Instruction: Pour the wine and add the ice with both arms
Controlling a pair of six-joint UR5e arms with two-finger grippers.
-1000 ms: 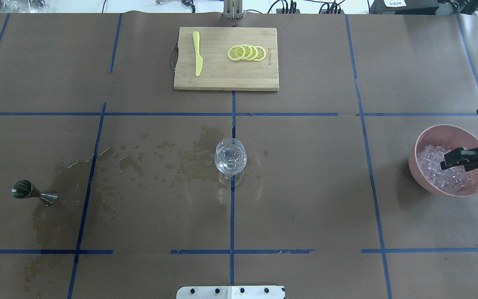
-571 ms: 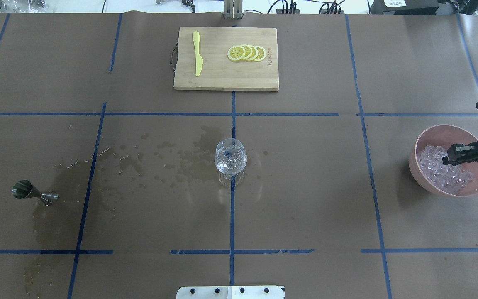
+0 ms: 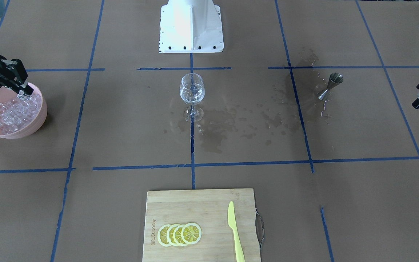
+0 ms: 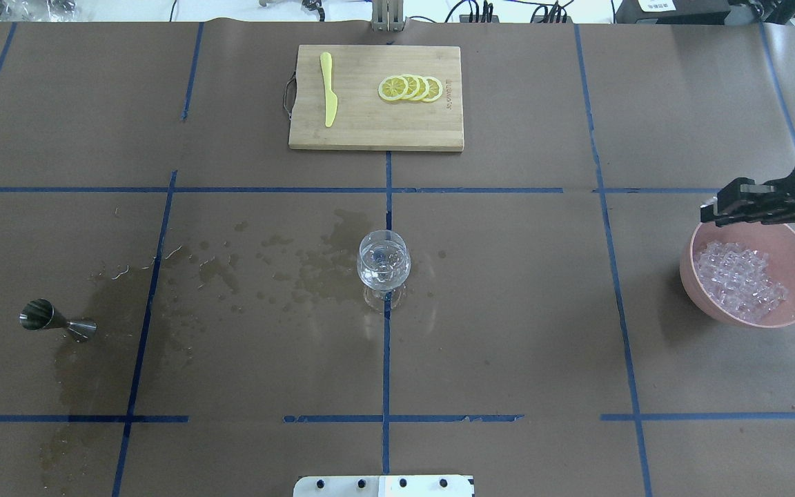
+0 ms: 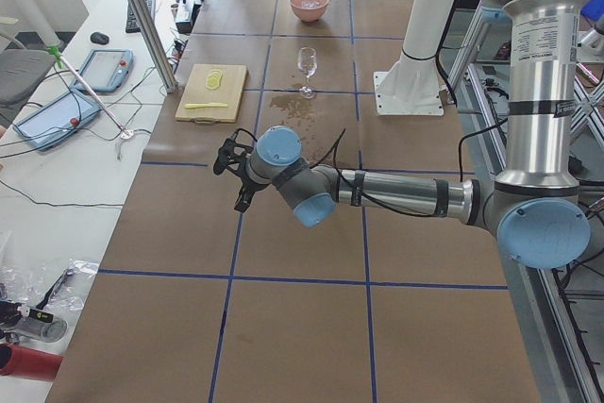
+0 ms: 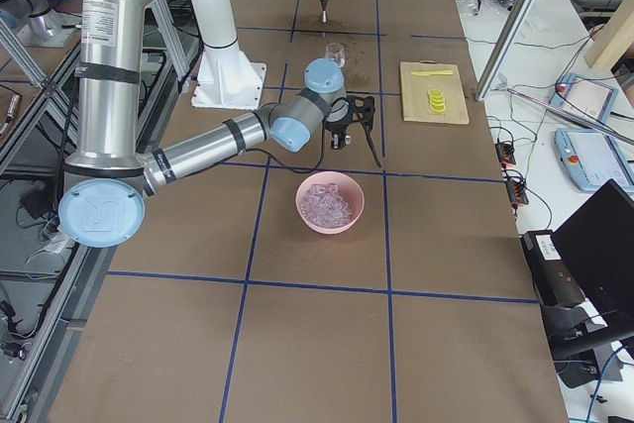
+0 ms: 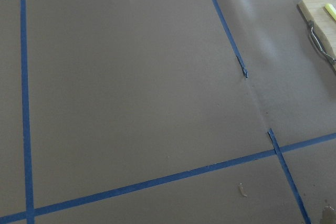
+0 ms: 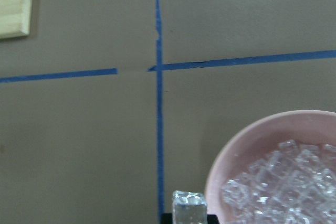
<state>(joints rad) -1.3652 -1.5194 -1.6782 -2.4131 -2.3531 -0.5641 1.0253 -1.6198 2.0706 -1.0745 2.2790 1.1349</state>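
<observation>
Right gripper (image 4: 711, 211) clenched on one ice cube (image 8: 189, 206), hanging over the pink bowl (image 4: 686, 273) rim. Cube judged light, hard, wet-slick: pinch flat opposite faces. Left gripper (image 3: 418, 101): open, empty.

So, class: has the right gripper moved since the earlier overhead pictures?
Yes. In the overhead view the right gripper has shifted up and left, from over the ice to the pink bowl's upper-left rim, gripping one ice cube.
</observation>
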